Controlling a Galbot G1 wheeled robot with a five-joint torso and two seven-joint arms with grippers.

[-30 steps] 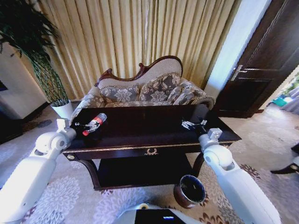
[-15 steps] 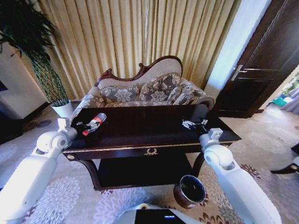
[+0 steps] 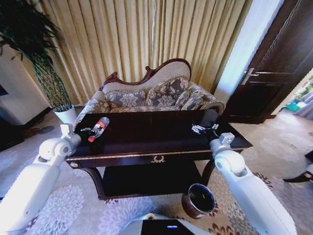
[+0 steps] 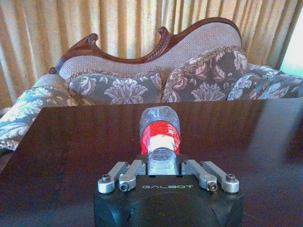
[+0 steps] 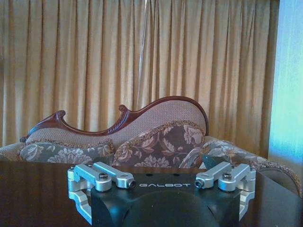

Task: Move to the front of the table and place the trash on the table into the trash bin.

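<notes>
Dark glossy wood fills the middle of the head view: the table (image 3: 161, 142) stands in front of us, its gold emblem (image 3: 158, 158) centred on the front rail and a lower shelf (image 3: 146, 178) beneath. Behind it, in the upper half of the frame, we see the patterned sofa (image 3: 151, 95) against tall gold curtains (image 3: 142, 39), with a potted plant (image 3: 39, 63) at the upper left and a dark door (image 3: 274, 63) at the upper right.

We hold our left gripper (image 3: 86, 132) over the table's left end, left of centre in the frame. Its fingers are closed around the clear plastic bottle (image 3: 99, 129), which has a red label and cap. In the left wrist view the bottle (image 4: 160, 137) sits squarely in our left gripper (image 4: 162, 165), pointing away toward the sofa, with the dark tabletop (image 4: 57, 142) spreading out below. We cannot tell whether the bottle rests on the wood or is lifted clear of it.

Our right gripper (image 3: 201, 130) hovers above the table's right end, right of centre in the frame. In the right wrist view our right gripper (image 5: 162, 189) has its fingers spread wide apart with nothing between them.

Down at the lower right of centre in the head view, the trash bin (image 3: 198, 200) stands on the patterned carpet (image 3: 83, 205) just in front of the table's right leg, its metal rim shining around a dark inside.
</notes>
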